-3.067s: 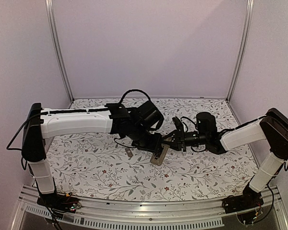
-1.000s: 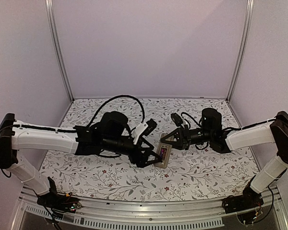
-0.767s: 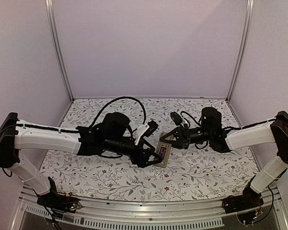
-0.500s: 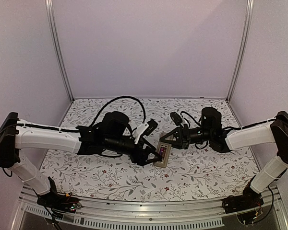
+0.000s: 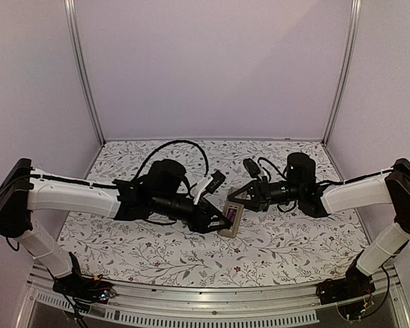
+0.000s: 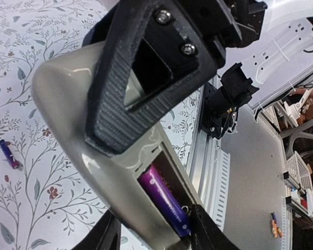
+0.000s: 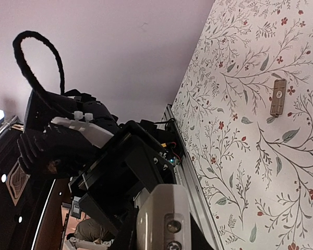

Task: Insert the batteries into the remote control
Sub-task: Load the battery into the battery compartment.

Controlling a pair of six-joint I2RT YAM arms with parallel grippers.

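Left wrist view: remote [image 6: 62, 99], clamped in the right gripper [image 5: 238, 200] above the table's [image 5: 123, 246] middle, runs lengthwise straight out from the left gripper [image 6: 154, 232], whose fingers [image 6: 201, 232] flank its open end holding one battery [image 6: 164, 200], grip unclear.

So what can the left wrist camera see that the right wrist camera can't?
Only the left wrist view shows the remote control with its slot open and a purple battery inside it. It also shows a second battery lying loose on the cloth. Only the right wrist view shows the small grey cover piece lying flat, and a looping black cable. Both show the flowery table.
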